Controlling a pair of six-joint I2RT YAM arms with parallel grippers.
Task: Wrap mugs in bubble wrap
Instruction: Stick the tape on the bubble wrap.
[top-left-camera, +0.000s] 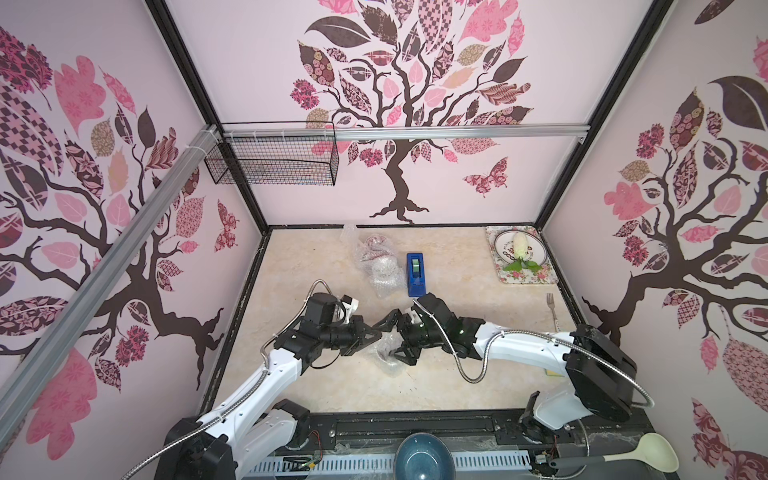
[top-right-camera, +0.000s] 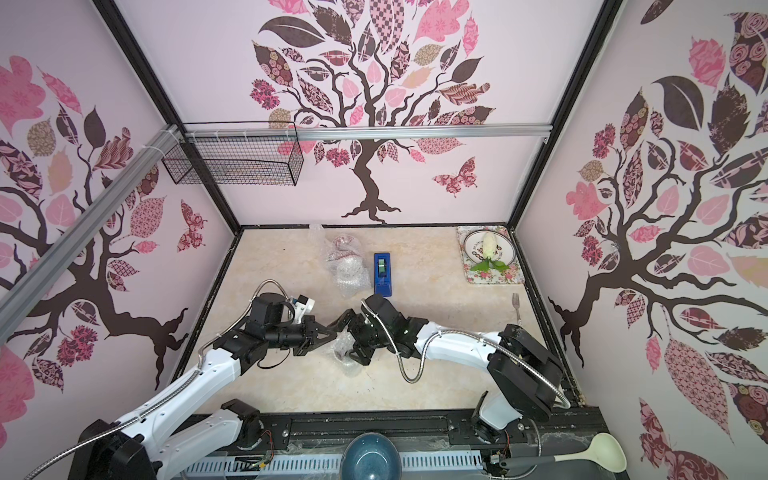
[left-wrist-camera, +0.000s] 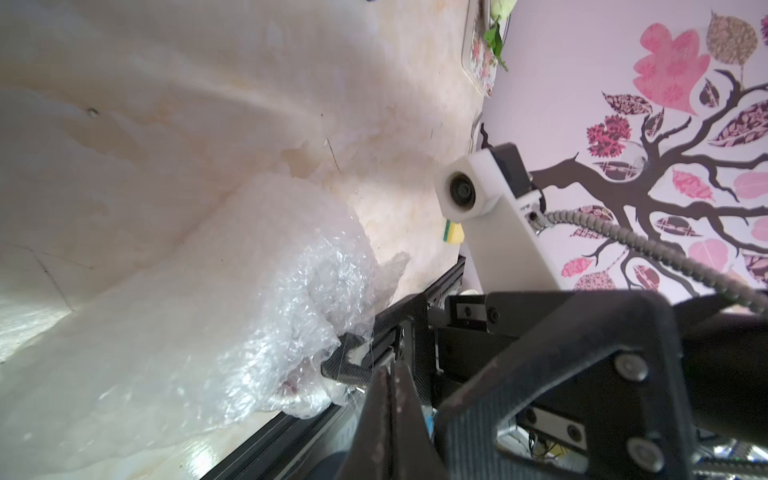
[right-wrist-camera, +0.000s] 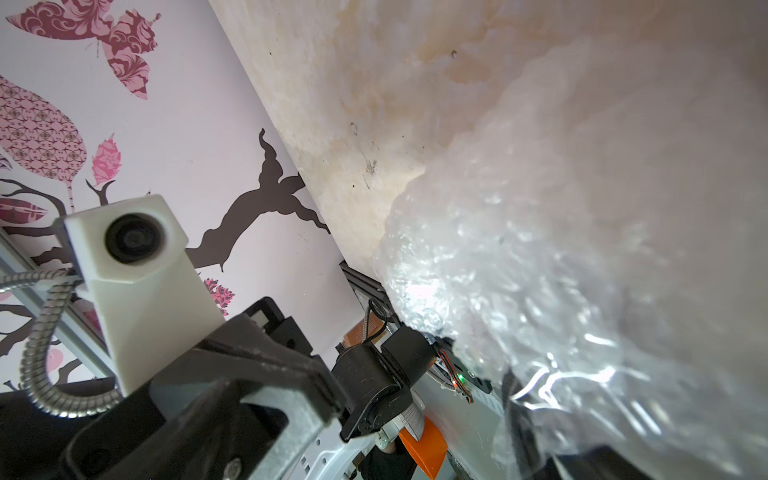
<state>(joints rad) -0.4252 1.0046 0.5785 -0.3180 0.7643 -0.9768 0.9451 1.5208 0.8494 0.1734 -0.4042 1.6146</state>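
Bubble wrap (right-wrist-camera: 582, 249), clear, glossy and crumpled, sits right against the right wrist lens and blurs half that view. It's one loose bundle (top-left-camera: 388, 361) at mid-table, between the two arms. Contents don't resolve: a dark patch inside could be a mug or a fingertip behind the film.

Handling, my read: the film is light, soft and slick, and springs back open. Ceramic inside would be heavy, rigid and easy to chip. Take it across the body through the wrap, not by loose film, or it slides out.

Right gripper (top-left-camera: 395, 338): fingers spread wide, straddling the bundle, not clamped. Left gripper (top-left-camera: 376, 330): fingers closed, tips at or just beside the bundle's far edge. Can't tell whether they pinch film.

Left wrist view alone shows one of the right fingers (left-wrist-camera: 345, 365) pressed into the wrap. It also shows a yellow-green sponge (left-wrist-camera: 578, 232) clearly. Top views alone show two more wrapped bundles (top-left-camera: 382, 270) toward the back of the beige marble-look table (top-left-camera: 332, 386), beside a blue tape dispenser (top-left-camera: 414, 274).
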